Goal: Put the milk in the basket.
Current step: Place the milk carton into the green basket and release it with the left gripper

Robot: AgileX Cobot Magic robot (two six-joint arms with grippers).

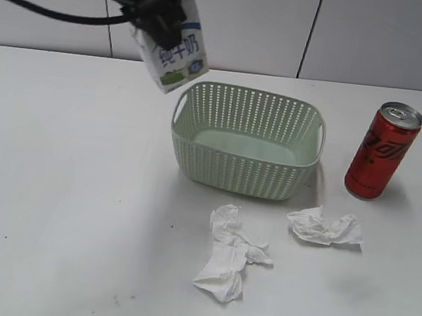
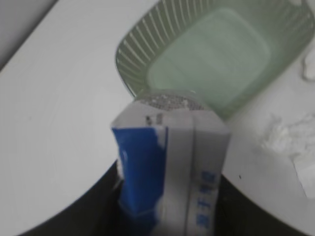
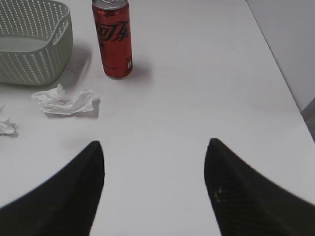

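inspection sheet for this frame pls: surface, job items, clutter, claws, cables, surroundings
Surface: white table, a few faint smudges, no spills.
Milk: milk carton held in the air, tilted, above and left of the basket's left rim, not yet over the opening.
Basket: pale green basket upright on the table, nothing inside.
Clutter: red can upright to the right of the basket; two crumpled tissues in front of the basket.
Claws: left claw shut on the carton; right claw open, holding nothing, above bare table.
Cables: black cable trailing from the left arm, off the table.
Surroundings: pale panelled wall behind the table; nothing else seen.
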